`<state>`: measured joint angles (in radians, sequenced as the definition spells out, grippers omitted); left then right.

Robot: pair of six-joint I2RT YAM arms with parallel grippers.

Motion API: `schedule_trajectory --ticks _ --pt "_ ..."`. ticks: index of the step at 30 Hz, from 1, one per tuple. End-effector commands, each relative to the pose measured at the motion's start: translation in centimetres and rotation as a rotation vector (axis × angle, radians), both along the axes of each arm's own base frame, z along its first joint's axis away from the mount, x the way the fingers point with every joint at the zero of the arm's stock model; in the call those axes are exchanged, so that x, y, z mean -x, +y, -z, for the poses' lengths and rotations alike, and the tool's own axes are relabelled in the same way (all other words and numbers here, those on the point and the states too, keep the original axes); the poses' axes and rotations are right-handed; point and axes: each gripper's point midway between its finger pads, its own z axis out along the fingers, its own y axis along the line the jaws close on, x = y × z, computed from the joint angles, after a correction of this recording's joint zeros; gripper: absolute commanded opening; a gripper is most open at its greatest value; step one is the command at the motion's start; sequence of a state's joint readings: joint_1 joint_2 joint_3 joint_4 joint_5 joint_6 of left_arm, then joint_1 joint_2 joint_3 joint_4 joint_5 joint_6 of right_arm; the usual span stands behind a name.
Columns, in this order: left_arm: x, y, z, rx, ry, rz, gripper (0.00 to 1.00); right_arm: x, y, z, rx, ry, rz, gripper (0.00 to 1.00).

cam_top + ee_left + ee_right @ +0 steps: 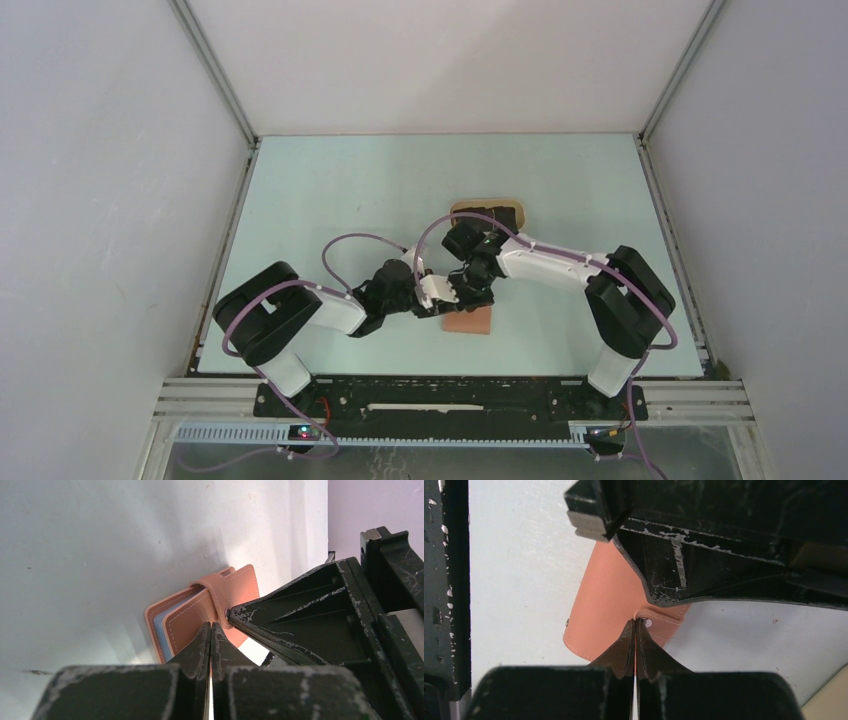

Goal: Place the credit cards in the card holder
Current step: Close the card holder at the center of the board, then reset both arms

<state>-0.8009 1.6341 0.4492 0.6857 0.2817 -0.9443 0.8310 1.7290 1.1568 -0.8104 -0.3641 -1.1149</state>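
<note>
**A:** Biggest first?

**B:** Pale green table [330, 200]. Toward its far side, a beige oval tray [487, 207], partly hidden under the right arm [560, 265].

**A:** And the left arm [330, 312]?

**B:** Reaching in from the left and meeting the right one near the front middle of the table, on the near side of the tray.

**A:** Whereabouts of the card holder [468, 322]?

**B:** On the table directly under the two wrists, nearer than the tray and apart from it. Reddish-brown leather, folded but gaping a little, with bluish inner pockets [162, 622] showing along one edge.

**A:** And the strap tab [218, 597]?

**B:** Wrapped over the holder's open edge, ending in a small metal snap [648, 623].

**A:** Jaws of the left gripper [211, 625]?

**B:** Pressed together with no gap, tips right at the holder's cover, just beside the strap. Cannot tell whether any leather is pinched between them.

**A:** Same question for the right gripper [635, 622].

**B:** Likewise closed tight, tips touching the end of the strap by the snap. Impossible to say whether gripping or only pressing. Both sets of tips almost meeting at that one spot.
</note>
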Motion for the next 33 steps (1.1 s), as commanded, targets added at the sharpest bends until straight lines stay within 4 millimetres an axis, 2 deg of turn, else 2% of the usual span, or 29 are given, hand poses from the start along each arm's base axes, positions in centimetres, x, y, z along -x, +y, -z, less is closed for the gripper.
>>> schedule_trajectory --ticks 1,7,8,9,11,13,14,19,23,27,29,30,31,33 --pt "-0.2 0.9 1.7 -0.069 0.018 -0.033 0.01 2.4 -0.7 3.2 0.079 0.113 0.012 0.00" --pt "-0.2 0.8 1.4 -0.055 0.008 -0.027 0.01 2.2 -0.5 2.9 0.080 0.124 0.033 0.00" --pt "-0.2 0.8 1.2 -0.049 0.004 -0.027 0.02 2.1 -0.3 2.2 0.064 0.125 0.038 0.07" --pt "-0.3 0.7 0.9 -0.039 -0.003 -0.023 0.05 2.0 -0.1 1.3 0.040 0.125 0.047 0.22" --pt "-0.2 0.4 0.0 -0.008 -0.019 -0.006 0.11 1.6 0.3 -0.8 -0.022 0.116 0.063 0.43" --pt "-0.2 0.4 -1.1 0.016 -0.045 0.004 0.18 1.0 0.3 -3.2 -0.079 0.088 0.084 0.53" --pt "-0.2 0.4 -1.8 0.024 -0.064 0.007 0.25 0.7 0.3 -4.5 -0.109 0.065 0.097 0.57" --pt "-0.6 1.9 -5.9 0.003 -0.204 -0.006 0.40 0.1 -1.3 -9.9 -0.229 -0.003 0.166 0.62" --pt "-0.4 3.8 -9.5 -0.041 -0.380 0.012 0.42 -0.6 -3.8 -13.3 -0.341 -0.043 0.280 0.65" --pt "0.1 6.7 -14.4 -0.072 -0.575 -0.017 0.43 -2.3 -7.4 -18.0 -0.511 -0.143 0.473 0.73" --pt "0.0 8.5 -17.5 -0.071 -0.676 -0.080 0.53 -2.4 -9.3 -21.2 -0.641 -0.165 0.568 0.83" --pt "0.2 9.3 -19.0 -0.060 -0.724 -0.106 0.59 -2.3 -10.2 -22.5 -0.696 -0.170 0.607 0.94" --pt "0.4 10.1 -20.3 -0.047 -0.763 -0.131 0.66 -2.3 -11.2 -23.7 -0.745 -0.177 0.652 0.99" --pt "0.9 11.5 -22.9 -0.015 -0.830 -0.182 0.82 -1.9 -12.9 -25.5 -0.826 -0.180 0.732 1.00"
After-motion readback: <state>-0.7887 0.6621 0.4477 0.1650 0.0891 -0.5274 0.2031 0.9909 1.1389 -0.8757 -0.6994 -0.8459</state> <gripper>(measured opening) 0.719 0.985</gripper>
